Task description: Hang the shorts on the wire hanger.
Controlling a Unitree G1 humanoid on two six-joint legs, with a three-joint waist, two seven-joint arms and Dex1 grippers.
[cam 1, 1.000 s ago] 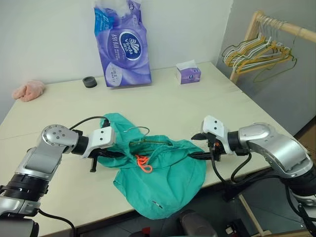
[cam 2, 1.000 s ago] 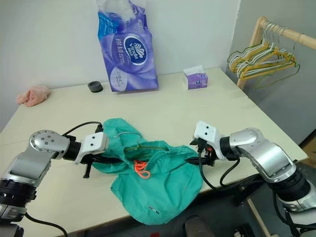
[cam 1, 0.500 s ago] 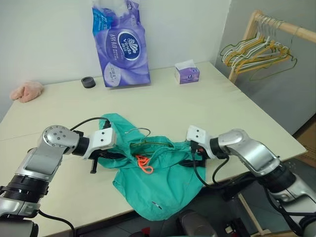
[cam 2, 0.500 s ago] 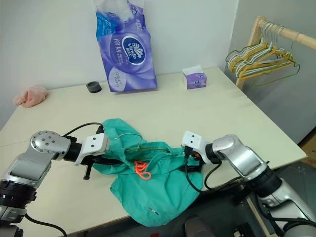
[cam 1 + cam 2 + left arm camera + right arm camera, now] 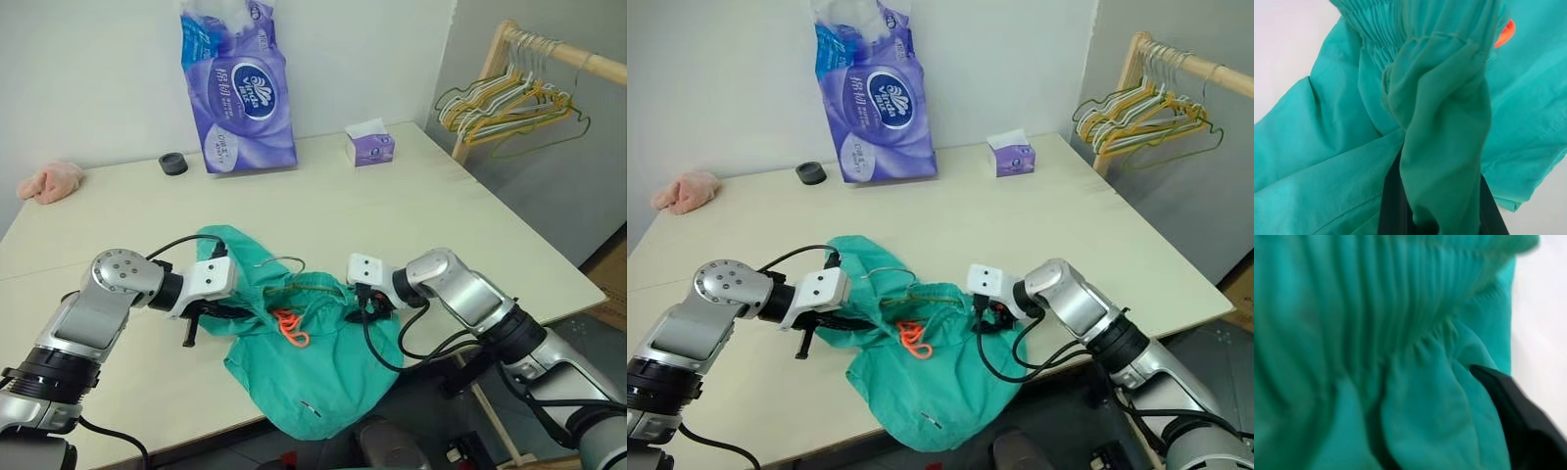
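Left gripper [image 5: 238,309] clamped shut on a fold of the shorts [image 5: 323,377], wrist angled downward; right gripper [image 5: 972,326] pressed into the same cloth opposite, fingers [image 5: 1520,423] flanking gathered fabric.

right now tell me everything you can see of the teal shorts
The shorts are teal-green thin cloth, crumpled near the table's front edge, one end drooping over it. The gathered elastic waistband faces up, with a looped orange drawstring at its middle. The wire hanger lies threaded into the waistband, its hook poking out. The left gripper is shut on a fold of the cloth; the right gripper presses into the waistband's other side.
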